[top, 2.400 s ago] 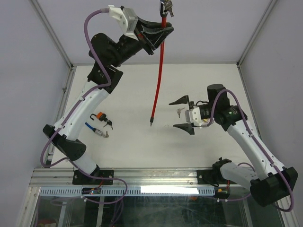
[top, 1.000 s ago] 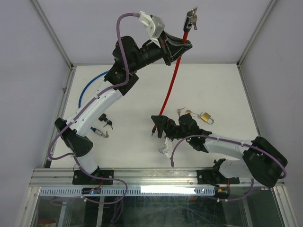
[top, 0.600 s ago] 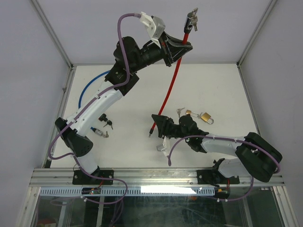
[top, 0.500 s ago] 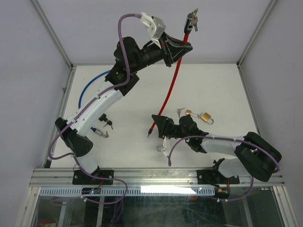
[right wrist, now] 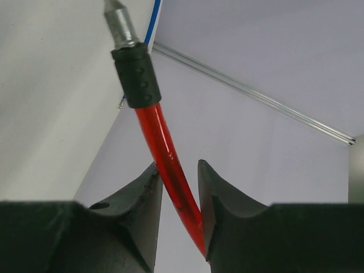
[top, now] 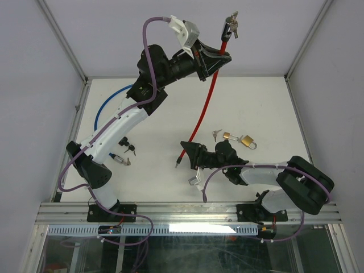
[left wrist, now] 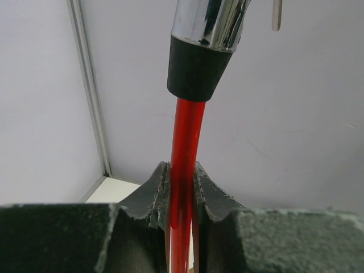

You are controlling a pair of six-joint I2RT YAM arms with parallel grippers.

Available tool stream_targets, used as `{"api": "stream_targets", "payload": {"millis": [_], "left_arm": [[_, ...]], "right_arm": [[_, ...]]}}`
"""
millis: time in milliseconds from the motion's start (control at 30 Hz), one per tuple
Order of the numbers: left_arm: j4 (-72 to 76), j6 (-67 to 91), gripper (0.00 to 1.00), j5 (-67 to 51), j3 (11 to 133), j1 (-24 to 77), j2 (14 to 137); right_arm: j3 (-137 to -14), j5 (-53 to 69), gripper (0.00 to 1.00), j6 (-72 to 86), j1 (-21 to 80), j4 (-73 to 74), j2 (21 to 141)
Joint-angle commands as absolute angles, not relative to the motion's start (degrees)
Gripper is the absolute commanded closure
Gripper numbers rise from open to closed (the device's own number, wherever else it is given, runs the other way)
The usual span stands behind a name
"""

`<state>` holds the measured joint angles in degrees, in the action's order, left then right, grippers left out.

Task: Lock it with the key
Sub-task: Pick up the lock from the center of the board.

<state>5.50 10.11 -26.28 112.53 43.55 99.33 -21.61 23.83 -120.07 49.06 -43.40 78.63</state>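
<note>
Clearly the step in hand is closing the loop of the red plastic-coated cable lock [top: 202, 108], so that its key can then be turned. The left claw [left wrist: 181, 176] is clenched on the cable just below the chrome lock head [left wrist: 210, 23] and holds it high above the white counter [top: 267, 102]. The small silver keys [top: 234, 32] hang right at that head. At the cable's far end from the lock head, low near the counter, the right claw [right wrist: 176, 170] is closing on the red sheath just behind the black-collared metal pin [right wrist: 135, 74], whose bare tip juts free beyond the fingers. That should be a good hold, since a grip close to the collar should keep the springy cable from wagging. To do this well, the right arm probably needs to sweep the pin up in a wide arc towards the lock head, bending the cable gently and not kinking it. It should then line the pin's axis up with the socket before pushing. Where the socket opens cannot be told from these views, so the head may need turning first. The left claw should hold firm against the push, and a key turn will likely need one claw freed afterwards.
</note>
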Motion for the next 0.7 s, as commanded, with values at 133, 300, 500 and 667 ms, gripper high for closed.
{"api": "stream_targets", "payload": {"millis": [133, 300, 500, 667], "left_arm": [[8.7, 10.9, 1.0, -26.9, 113.0, 44.0, 95.9], [6.0, 4.7, 1.0, -23.8, 111.2, 43.7, 95.1], [10.8, 3.9, 1.0, -24.6, 99.7, 38.1, 91.7], [20.2, -0.9, 1.0, -26.8, 87.4, 35.4, 87.7]], "right_arm": [[-20.6, 26.1, 0.96, -125.0, 49.8, -49.8, 78.0], [-19.0, 29.3, 1.0, -116.7, 50.6, -49.3, 73.8], [-18.0, 32.7, 1.0, -95.8, 50.5, -47.0, 65.0], [-20.4, 35.2, 1.0, -76.8, 48.8, -44.5, 60.9]]}}
